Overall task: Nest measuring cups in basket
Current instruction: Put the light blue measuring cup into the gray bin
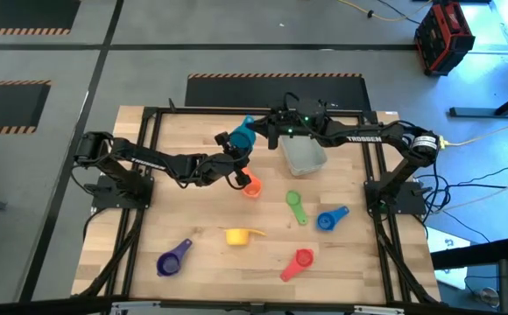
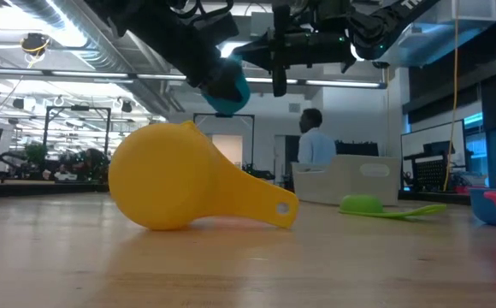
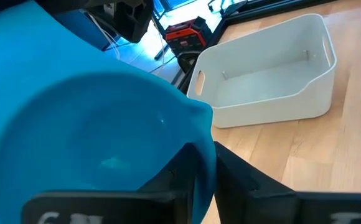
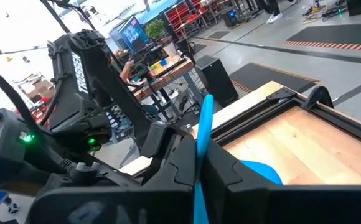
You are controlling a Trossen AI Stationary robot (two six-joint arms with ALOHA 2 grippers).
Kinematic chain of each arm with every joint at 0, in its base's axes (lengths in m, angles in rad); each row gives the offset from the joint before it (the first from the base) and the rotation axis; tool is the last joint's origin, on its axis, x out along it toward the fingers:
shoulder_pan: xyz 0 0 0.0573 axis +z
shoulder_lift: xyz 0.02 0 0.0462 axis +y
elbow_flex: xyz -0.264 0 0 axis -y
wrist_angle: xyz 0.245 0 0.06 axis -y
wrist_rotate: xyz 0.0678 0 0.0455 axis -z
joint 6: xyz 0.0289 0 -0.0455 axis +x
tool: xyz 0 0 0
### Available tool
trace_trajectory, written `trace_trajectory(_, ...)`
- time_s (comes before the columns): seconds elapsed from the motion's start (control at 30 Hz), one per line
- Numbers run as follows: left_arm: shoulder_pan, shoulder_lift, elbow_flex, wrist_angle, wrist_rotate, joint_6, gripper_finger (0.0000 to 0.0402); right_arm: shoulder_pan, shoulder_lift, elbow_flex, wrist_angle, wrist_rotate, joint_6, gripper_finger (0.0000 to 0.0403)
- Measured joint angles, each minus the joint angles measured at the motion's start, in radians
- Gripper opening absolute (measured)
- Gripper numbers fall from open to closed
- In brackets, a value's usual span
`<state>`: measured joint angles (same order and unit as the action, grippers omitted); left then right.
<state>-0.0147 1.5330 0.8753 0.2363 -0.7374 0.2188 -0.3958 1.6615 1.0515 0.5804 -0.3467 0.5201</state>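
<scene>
The wooden tabletop (image 1: 193, 201) carries everything, and the task looks barely begun. The basket (image 1: 305, 156) sits toward the far edge, right of the middle, and in the left wrist view its inside shows bare, so no cup is nested yet. Above the tabletop, just left of the basket, both arms meet on one light blue cup (image 1: 243, 135), held up in the air. The right gripper (image 4: 199, 163) is clenched on the cup's flat handle, which stands edge-on between its fingers. The left gripper (image 3: 196, 186) sits against the cup's bowl; whether it grasps or is letting go I cannot tell. This looks like a hand-over from left arm to right, with the drop into the basket not yet made. Six cups lie loose: the orange cup (image 1: 251, 186) near the left gripper, the green cup (image 1: 295, 206), the dark blue cup (image 1: 329, 218), the yellow cup (image 1: 239, 234), the red cup (image 1: 299, 262) and the purple cup (image 1: 172, 260) nearer the front edge.
</scene>
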Motion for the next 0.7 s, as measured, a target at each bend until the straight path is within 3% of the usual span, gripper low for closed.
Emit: trace_trajectory(0.7,0.002,0.000,0.000,0.000,0.009,-0.072,0.0150,-0.051,0.000,-0.001,-0.015,0.017,-0.054,0.0008)
